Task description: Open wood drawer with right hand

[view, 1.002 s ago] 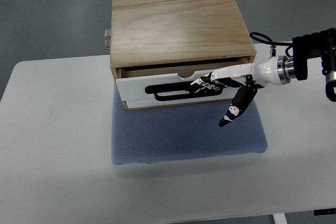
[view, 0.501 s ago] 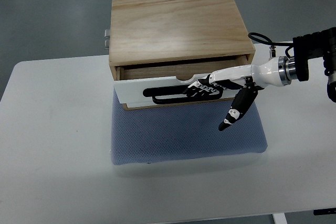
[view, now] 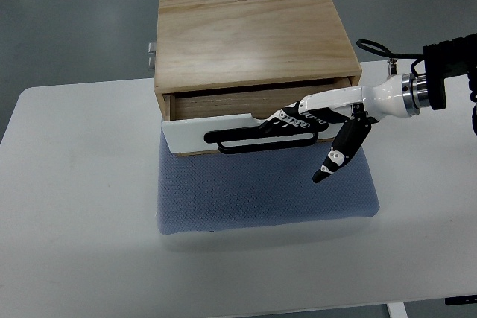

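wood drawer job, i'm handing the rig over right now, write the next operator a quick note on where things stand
Right robot hand: fingers hooked through the black handle on the drawer front, thumb hanging free below.
Left arm: out of view.
Wooden box sits on the blue mat on the white table.
Done: handle gripped, drawer partly out, a gap showing behind the front.
Left: pull it further toward the robot, then release.

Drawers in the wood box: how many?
1. The drawer sits under the box top, white front pulled partly out, right hand hooked in its black handle. No other drawer shows.
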Controlling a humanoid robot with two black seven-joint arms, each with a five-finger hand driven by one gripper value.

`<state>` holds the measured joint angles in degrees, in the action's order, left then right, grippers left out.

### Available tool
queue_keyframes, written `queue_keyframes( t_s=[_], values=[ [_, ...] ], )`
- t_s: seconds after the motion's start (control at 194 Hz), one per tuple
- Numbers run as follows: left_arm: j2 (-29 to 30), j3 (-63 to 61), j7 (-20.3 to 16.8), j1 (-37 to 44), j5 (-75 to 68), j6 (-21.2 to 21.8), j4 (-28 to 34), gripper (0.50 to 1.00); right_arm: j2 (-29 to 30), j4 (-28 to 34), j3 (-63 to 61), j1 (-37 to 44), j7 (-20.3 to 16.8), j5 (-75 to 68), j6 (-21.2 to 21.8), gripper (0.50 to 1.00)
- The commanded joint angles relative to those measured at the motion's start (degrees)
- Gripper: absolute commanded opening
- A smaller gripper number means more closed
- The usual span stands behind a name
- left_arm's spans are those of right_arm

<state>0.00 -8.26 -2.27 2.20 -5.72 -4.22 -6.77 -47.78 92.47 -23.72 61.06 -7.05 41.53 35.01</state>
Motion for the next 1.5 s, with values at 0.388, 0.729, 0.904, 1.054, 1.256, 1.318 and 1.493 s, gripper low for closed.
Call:
queue_keyframes(
  t_s=[0.388, 0.729, 0.904, 1.054, 1.256, 1.318, 1.493],
  values=[
    [0.0, 0.0, -0.01, 0.0, 0.01, 0.0, 0.0, 1.0, -3.03, -10.64, -5.46, 8.2, 0.81, -13.85, -0.01, 0.944],
    [0.0, 0.0, -0.01, 0.0, 0.01, 0.0, 0.0, 1.0, 0.84, -38.68, -10.82, 7.06, 0.9, -31.16, -0.01, 0.942],
    [0.0, 0.0, 0.08, 0.0, 0.01, 0.0, 0.0, 1.0, 2.51, -46.06, -10.99, 2.22, 0.98, -42.41, -0.01, 0.94],
    [0.0, 0.0, -0.01, 0.0, 0.01, 0.0, 0.0, 1.0, 9.27, -55.99, -11.08, 0.29, 4.67, -49.26, -11.18, 0.94],
    [0.0, 0.0, -0.01, 0.0, 0.01, 0.0, 0.0, 1.0, 15.96, -64.08, -14.6, -3.14, 10.65, -56.65, -19.1, 0.94],
    [0.0, 0.0, -0.01, 0.0, 0.01, 0.0, 0.0, 1.0, 17.54, -64.25, -15.56, -5.42, 10.92, -56.65, -21.56, 0.94],
    [0.0, 0.0, -0.01, 0.0, 0.01, -0.09, 0.0, 1.0, 19.74, -63.99, -16.27, -8.85, 10.92, -56.83, -23.94, 0.944]
  ],
)
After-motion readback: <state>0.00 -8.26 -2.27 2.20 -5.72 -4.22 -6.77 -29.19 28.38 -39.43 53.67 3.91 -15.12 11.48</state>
